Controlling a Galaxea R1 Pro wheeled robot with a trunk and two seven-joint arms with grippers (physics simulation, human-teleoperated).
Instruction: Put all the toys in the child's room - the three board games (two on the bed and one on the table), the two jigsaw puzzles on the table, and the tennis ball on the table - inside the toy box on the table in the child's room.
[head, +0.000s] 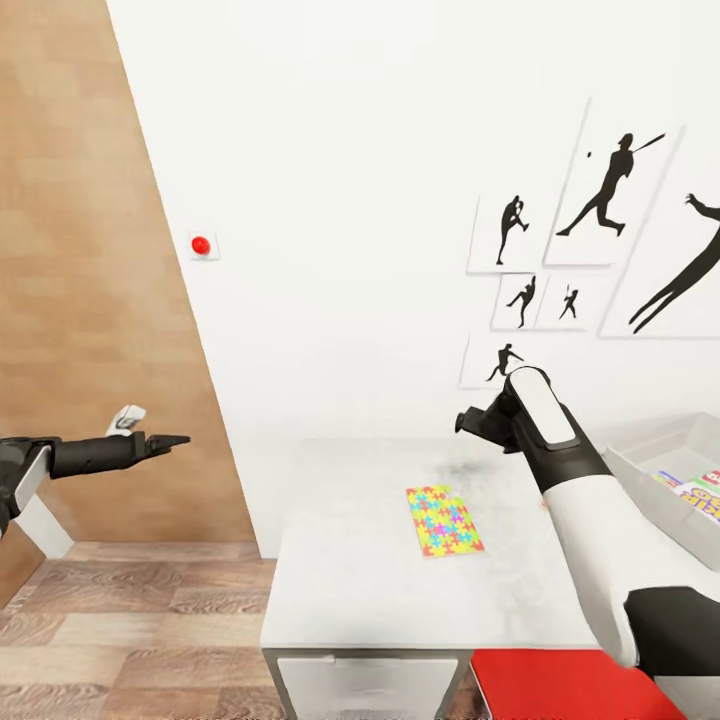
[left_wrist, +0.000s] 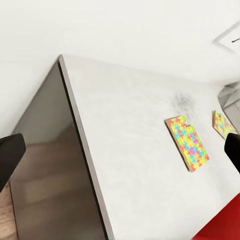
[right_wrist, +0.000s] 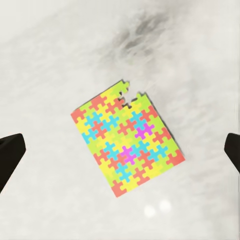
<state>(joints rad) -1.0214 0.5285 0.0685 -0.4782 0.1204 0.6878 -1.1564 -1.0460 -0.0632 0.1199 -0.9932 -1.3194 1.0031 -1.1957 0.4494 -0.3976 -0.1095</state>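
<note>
Your right arm (head: 575, 480) wears a glossy white shell with rounded edges, a grey inlaid strip running along its top, and a black cuff where it thickens toward the elbow. Beside the jigsaw puzzle (head: 444, 520) its wrist housing ends in the matte black right gripper (head: 470, 418). Your left arm (head: 70, 458) is slimmer, mostly black and ribbed, with a white segment further back and a small white-grey block above the pointed black left gripper (head: 172, 440).

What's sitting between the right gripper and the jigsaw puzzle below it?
Nothing: in the right wrist view, the jigsaw puzzle lies alone on bare table between the open fingertips.
</note>
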